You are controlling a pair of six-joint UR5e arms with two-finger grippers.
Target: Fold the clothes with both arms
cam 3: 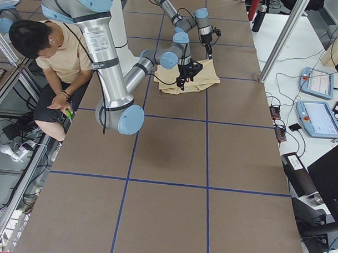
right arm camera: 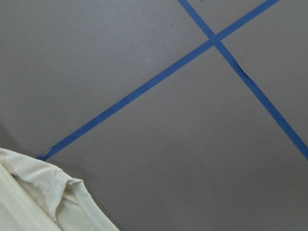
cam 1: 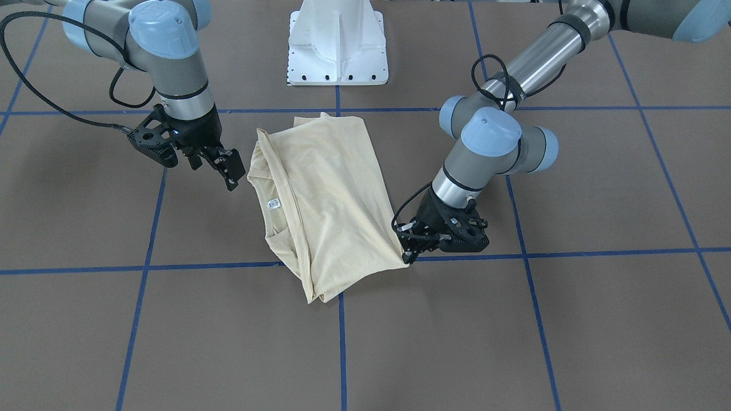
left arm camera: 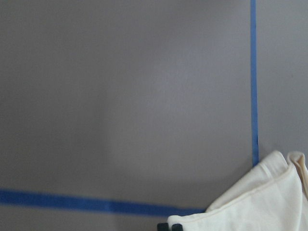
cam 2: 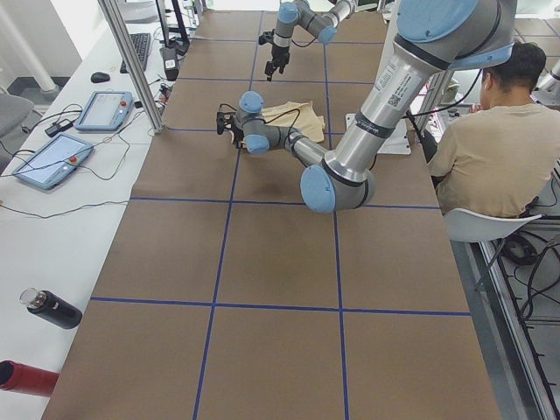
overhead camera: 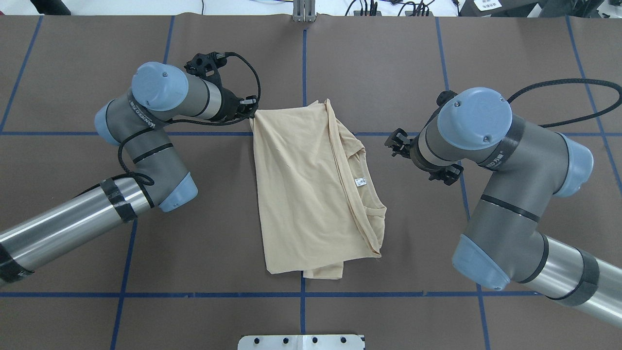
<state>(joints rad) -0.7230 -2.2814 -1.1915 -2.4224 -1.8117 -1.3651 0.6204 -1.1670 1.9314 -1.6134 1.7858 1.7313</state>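
Overhead exterior view shows the T-shirt [overhead camera: 301,194] lying folded in the middle of the worktop [overhead camera: 388,58], between the two arms. Its long axis runs away from the robot with a slight tilt. The left fingers [cam 1: 409,248] are at its far corner on the robot's left and look clamped on that corner. The cloth draws to a point there, and the left wrist view shows the tips together at the fabric's edge. The right fingers [cam 1: 230,171] hang just beside the collar [overhead camera: 354,146], not far from the neck label [overhead camera: 360,182], apart, holding nothing and clear of the cloth. The shirt lies straight inward from them. For a two-handed fold, I judge the right arm must take that edge next.
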